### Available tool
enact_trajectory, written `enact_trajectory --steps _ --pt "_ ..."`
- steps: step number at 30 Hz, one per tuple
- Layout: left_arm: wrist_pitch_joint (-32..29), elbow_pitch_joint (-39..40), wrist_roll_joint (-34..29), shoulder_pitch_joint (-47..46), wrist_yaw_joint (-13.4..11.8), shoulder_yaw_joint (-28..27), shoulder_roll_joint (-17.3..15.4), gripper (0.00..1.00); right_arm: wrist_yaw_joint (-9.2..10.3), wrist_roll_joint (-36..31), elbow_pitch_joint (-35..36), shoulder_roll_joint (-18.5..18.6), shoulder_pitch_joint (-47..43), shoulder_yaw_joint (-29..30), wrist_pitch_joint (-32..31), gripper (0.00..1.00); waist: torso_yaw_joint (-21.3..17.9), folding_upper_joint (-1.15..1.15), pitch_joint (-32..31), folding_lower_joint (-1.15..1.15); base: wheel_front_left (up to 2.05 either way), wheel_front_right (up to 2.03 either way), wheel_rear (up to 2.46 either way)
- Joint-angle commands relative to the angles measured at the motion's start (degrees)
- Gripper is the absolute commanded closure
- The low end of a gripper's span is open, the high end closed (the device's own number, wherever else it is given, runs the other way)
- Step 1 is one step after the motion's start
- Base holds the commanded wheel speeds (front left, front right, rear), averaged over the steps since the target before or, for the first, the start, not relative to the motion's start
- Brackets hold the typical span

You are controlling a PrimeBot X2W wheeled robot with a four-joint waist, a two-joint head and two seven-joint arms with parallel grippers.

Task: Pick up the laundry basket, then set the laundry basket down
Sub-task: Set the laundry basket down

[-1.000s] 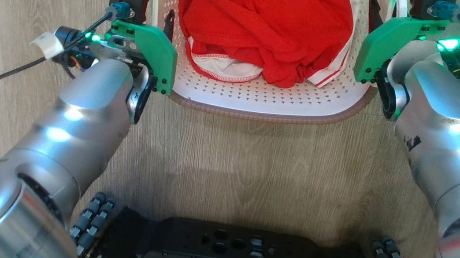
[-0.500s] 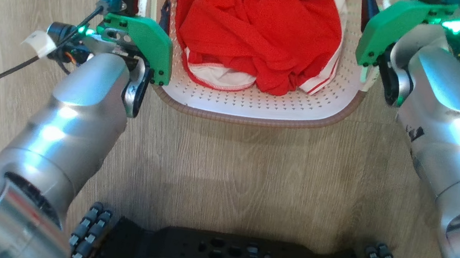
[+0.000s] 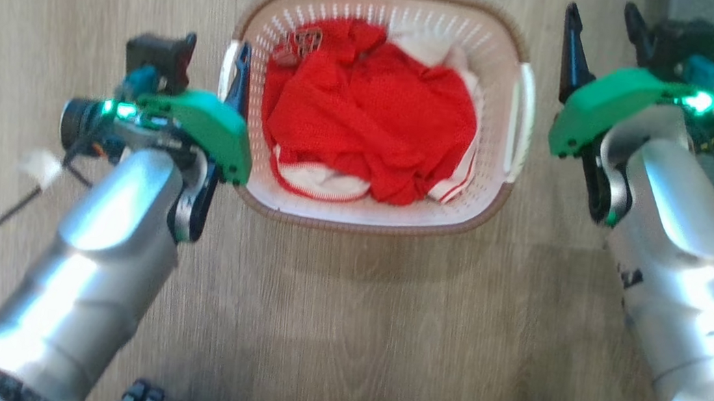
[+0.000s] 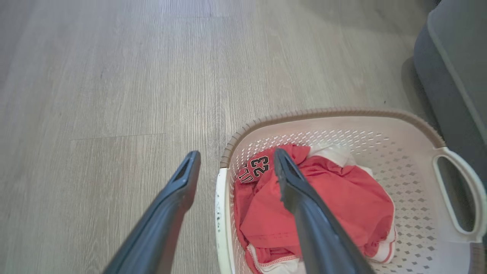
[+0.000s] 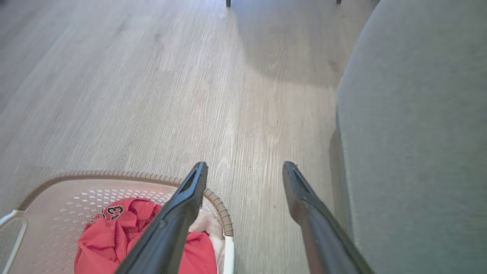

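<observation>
Sitting on the pale wood-grain floor (image 3: 343, 309), the small rounded-rectangular cream plastic laundry basket (image 3: 356, 210), with perforated walls and a brown woven-look rim, lies between the two arms, straight ahead of the robot. A crumpled red jersey with white trim (image 3: 367, 126) and a black "23" lies inside it. The left end effector (image 4: 236, 152) is spread wide and grips nothing. One dark finger is over the floor outside the basket, the other over the jersey, with the white left handle (image 4: 220, 213) between them. The right end effector (image 5: 245, 164) is likewise wide open and empty, near the white right handle (image 3: 520, 125). Its inner finger crosses the rim in the right wrist view, and its outer finger is over the floor beside a grey upholstered piece of furniture (image 5: 418, 133).
</observation>
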State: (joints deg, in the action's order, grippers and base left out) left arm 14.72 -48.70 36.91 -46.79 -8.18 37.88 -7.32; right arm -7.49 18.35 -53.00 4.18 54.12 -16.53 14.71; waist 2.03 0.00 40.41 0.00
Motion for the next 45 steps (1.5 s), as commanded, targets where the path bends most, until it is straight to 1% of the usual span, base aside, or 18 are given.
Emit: enact_trajectory --steps 1,7,13,16,17,24,34,39,45 --pt "0.28 3.07 -2.09 2.73 -0.27 -3.24 -2.32 0.00 0.00 -0.87 3.26 -1.26 -3.68 0.62 0.29 0.00 -0.96 0.00 -5.29 0.00 0.00 0.00 0.00" --pt "0.28 12.69 -9.68 13.10 0.31 -10.99 -1.64 0.00 0.00 -1.08 11.69 -1.29 -13.43 3.70 0.29 0.00 -1.12 0.00 -13.99 0.00 0.00 0.00 0.00" --pt "0.28 22.13 -15.56 24.35 1.00 -18.42 0.07 0.00 0.00 -0.16 17.83 -1.29 -23.22 4.07 0.29 0.00 -1.16 0.00 -22.33 0.00 0.00 0.00 0.00" --pt "0.28 26.08 -17.64 29.59 1.62 -21.51 0.89 0.00 0.00 -0.20 20.92 -1.29 -27.76 4.42 0.29 0.00 -1.13 0.00 -25.85 0.00 0.00 0.00 0.00" --pt "0.28 26.08 -17.64 29.59 1.62 -21.51 0.89 0.00 0.00 -0.20 20.92 -1.29 -27.76 4.42 0.29 0.00 -1.13 0.00 -25.85 0.00 0.00 0.00 0.00" --pt "0.28 34.43 -20.79 39.49 2.26 -27.98 2.40 0.00 0.00 -0.15 28.43 -1.30 -36.21 4.52 0.29 0.00 -1.35 0.00 -31.54 0.00 0.00 0.00 0.00" --pt "0.28 43.18 -23.53 50.26 3.63 -33.89 3.75 0.00 0.00 -1.47 37.05 -1.30 -45.77 5.81 0.29 0.00 -2.04 0.00 -36.76 0.00 0.00 0.00 0.00" --pt "0.28 44.90 -24.70 53.35 4.31 -34.66 3.99 0.00 0.00 -2.10 39.67 -1.30 -49.05 6.75 0.29 0.00 -2.42 0.00 -38.43 0.00 0.00 0.00 0.00" --pt "0.28 45.76 -25.36 55.44 4.56 -35.35 4.19 0.00 0.00 -2.69 41.38 -1.30 -51.20 7.86 0.29 0.00 -2.64 0.00 -39.90 0.00 0.00 0.00 0.00"
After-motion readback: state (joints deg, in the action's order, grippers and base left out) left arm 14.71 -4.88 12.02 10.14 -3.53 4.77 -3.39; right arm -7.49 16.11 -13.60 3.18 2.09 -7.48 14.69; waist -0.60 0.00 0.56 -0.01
